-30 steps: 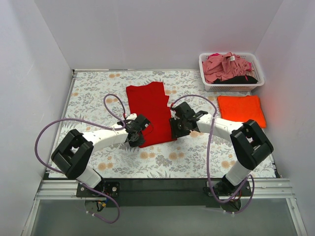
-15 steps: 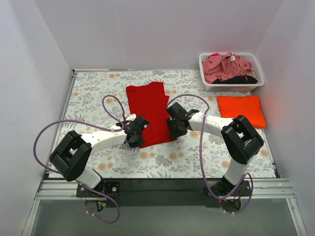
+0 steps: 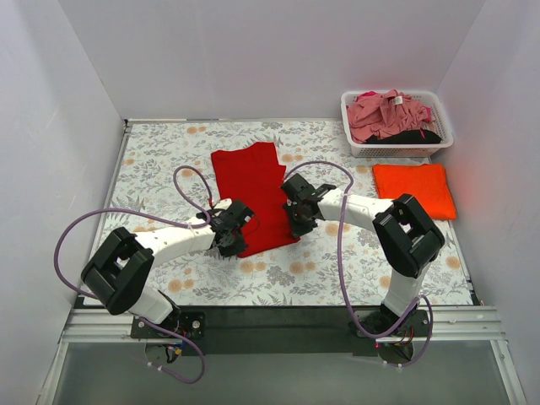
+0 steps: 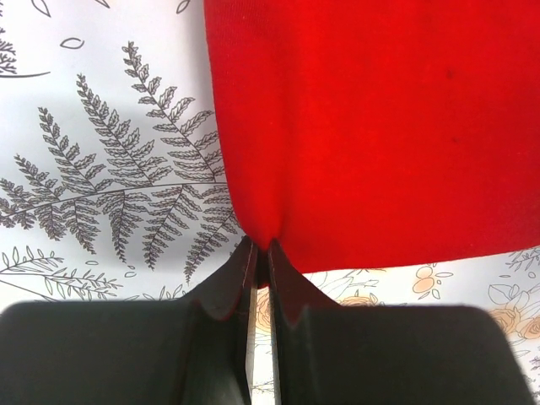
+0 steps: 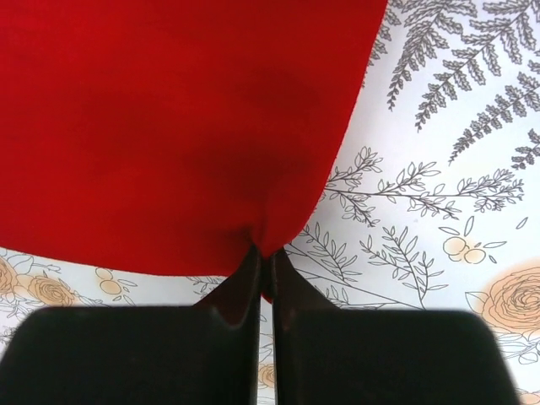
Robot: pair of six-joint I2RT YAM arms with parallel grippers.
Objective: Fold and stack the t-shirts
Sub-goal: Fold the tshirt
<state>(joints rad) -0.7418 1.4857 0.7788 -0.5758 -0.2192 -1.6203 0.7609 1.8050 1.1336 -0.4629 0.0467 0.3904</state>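
The left gripper [image 4: 260, 253] and right gripper [image 5: 263, 257] each clamped a near corner of the red t-shirt [image 3: 251, 190] mid-table; the orange t-shirt [image 3: 413, 187] lay folded, the pink t-shirt [image 3: 384, 116] waited in the basket [image 3: 396, 152]

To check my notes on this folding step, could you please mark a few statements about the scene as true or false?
1. The left end effector is shut on a near corner of the red t-shirt. True.
2. The orange t-shirt lies folded on the table cloth, on the near side of the basket. True.
3. The right end effector hangs open over the orange t-shirt. False: it is shut on the red t-shirt's other near corner.
4. The basket is empty. False: it holds pink clothes and something black.
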